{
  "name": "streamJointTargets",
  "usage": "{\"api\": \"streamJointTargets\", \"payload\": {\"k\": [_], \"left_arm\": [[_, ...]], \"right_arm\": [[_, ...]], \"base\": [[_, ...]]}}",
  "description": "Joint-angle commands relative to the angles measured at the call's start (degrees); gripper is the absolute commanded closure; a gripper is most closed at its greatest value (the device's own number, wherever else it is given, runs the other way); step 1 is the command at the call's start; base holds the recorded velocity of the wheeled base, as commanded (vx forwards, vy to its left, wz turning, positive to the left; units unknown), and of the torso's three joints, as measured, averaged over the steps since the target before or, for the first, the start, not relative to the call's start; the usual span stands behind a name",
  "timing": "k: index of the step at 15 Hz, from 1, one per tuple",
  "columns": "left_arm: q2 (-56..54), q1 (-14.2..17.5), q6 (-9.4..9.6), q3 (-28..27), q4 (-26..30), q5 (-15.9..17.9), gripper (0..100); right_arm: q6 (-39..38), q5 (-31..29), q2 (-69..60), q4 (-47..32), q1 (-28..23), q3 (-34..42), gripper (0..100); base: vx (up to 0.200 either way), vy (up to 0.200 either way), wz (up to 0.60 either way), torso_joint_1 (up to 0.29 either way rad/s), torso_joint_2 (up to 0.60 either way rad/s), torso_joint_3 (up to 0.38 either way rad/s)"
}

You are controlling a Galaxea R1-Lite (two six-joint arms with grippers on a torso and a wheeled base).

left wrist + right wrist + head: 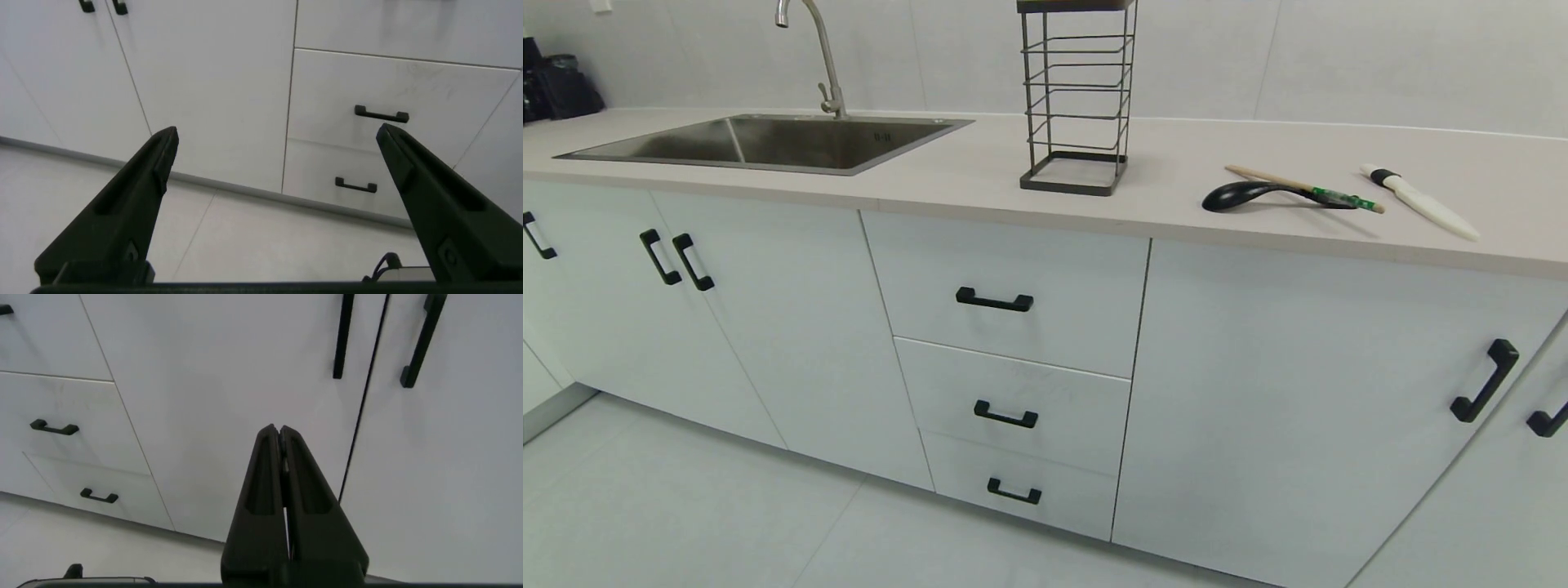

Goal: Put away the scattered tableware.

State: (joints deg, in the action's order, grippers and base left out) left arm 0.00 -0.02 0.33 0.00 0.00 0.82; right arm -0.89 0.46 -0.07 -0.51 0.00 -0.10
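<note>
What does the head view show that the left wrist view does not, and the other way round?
Head view, not the left wrist view: the pale countertop with a stainless steel sink, a black wire rack, a black spoon, wooden chopsticks and a white knife. Left wrist view, not the head view: the left gripper, black fingers open, facing the cabinets. Both: the white drawers with black bar handles and the grey floor.

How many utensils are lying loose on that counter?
3, all on the right part of the counter: a black spoon, a wooden stick, possibly paired chopsticks, lying across the spoon's handle, and a white knife just right of them. None looks hidden.
</note>
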Motion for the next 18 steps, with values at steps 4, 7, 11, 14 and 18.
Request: {"api": "streamJointTargets", "payload": {"k": [4, 7, 11, 14, 18], "left_arm": [[0.00, -0.06, -0.15, 0.00, -0.09, 0.06, 0], [0.09, 0.11, 1.78, -5.54, -6.50, 2.26, 0], [11.34, 2.66, 9.25, -19.51, -1.58, 13.25, 0], [22.15, 0.20, 13.47, -22.15, -1.05, 17.20, 0], [32.87, -3.67, 22.52, -20.21, -0.35, 17.29, 0]], "right_arm": [[0.01, 0.06, 0.07, 0.16, -0.09, 0.01, 100], [0.01, 0.06, 0.07, 0.16, -0.09, 0.01, 100], [0.01, 0.06, 0.07, 0.16, -0.09, 0.01, 100], [0.01, 0.06, 0.07, 0.16, -0.09, 0.01, 100], [0.01, 0.06, 0.07, 0.16, -0.09, 0.01, 100]], "base": [[0.000, 0.000, 0.00, 0.000, 0.00, 0.000], [0.000, 0.000, 0.00, 0.000, 0.00, 0.000], [0.000, 0.000, 0.00, 0.000, 0.00, 0.000], [0.000, 0.000, 0.00, 0.000, 0.00, 0.000], [0.000, 0.000, 0.00, 0.000, 0.00, 0.000]]}}
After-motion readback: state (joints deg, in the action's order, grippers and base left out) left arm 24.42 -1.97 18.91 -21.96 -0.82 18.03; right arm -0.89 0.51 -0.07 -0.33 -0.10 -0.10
